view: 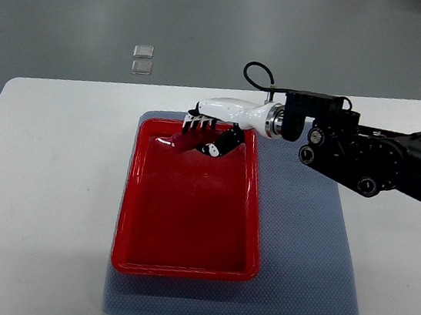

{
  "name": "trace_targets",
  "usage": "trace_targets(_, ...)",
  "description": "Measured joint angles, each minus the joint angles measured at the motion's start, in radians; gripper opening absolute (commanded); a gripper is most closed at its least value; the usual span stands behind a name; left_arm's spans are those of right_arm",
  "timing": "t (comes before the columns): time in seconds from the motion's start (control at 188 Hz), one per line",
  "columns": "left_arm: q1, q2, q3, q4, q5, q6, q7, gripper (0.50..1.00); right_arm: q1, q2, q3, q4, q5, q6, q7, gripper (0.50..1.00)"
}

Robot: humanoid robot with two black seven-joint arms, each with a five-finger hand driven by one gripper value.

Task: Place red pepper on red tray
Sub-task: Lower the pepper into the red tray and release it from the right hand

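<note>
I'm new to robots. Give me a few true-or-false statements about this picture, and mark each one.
1. The right hand is over the far end of the red tray. True.
2. The tray sits straight on the bare white table. False: it rests on a blue-grey mat.
3. The red pepper lies on the mat outside the tray. False: it is in the hand's fingers, over the tray.
4. Only one robot arm shows. True.
</note>
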Motion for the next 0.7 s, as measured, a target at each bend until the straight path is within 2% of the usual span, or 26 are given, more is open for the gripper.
trace_targets(0.207,0.000,0.000,0.000,0.001,-0.001,0.000,0.000,1.000,-0.029,0.087,-0.083,-0.047,-0.001,-0.048,0.003,0.500)
trace_targets(0.212,0.000,0.000,0.000,0.001,-0.001,0.000,0.000,1.000,-0.030,0.087,-0.084,-0.048,-0.001,-0.048,0.004,0.555)
trace_targets(0.287,0.000,0.000,0.000,0.001,-0.001,0.000,0.000,1.000,-0.039,0.092,-0.087,-0.054,-0.001,-0.052,0.005,0.576)
trace_targets(0.34,0.000,0.000,0.000,0.001,-0.001,0.000,0.000,1.000,-0.047,0.093,-0.088,-0.055,-0.001,-0.052,0.005,0.625)
trace_targets(0.388,0.000,0.000,0.000,0.001,-0.001,0.000,0.000,1.000,-0.052,0.094,-0.088,-0.056,-0.001,-0.053,0.006,0.727)
trace_targets(0.467,0.000,0.000,0.000,0.001,-0.001,0.000,0.000,1.000,-0.055,0.094,-0.088,-0.056,-0.001,-0.053,0.007,0.817)
trace_targets(0.488,0.000,0.000,0.000,0.001,-0.001,0.000,0.000,1.000,-0.055,0.094,-0.088,-0.056,-0.001,-0.053,0.007,0.854)
trace_targets(0.494,0.000,0.000,0.000,0.001,-0.001,0.000,0.000,1.000,-0.055,0.093,-0.088,-0.056,-0.001,-0.053,0.007,0.876)
trace_targets(0.504,0.000,0.000,0.000,0.001,-0.001,0.000,0.000,1.000,-0.055,0.093,-0.087,-0.056,-0.001,-0.053,0.007,0.876)
trace_targets(0.52,0.000,0.000,0.000,0.001,-0.001,0.000,0.000,1.000,-0.055,0.093,-0.087,-0.057,-0.001,-0.053,0.007,0.909)
trace_targets(0.701,0.000,0.000,0.000,0.001,0.000,0.000,0.000,1.000,-0.057,0.079,-0.065,-0.059,0.012,-0.053,0.008,0.913)
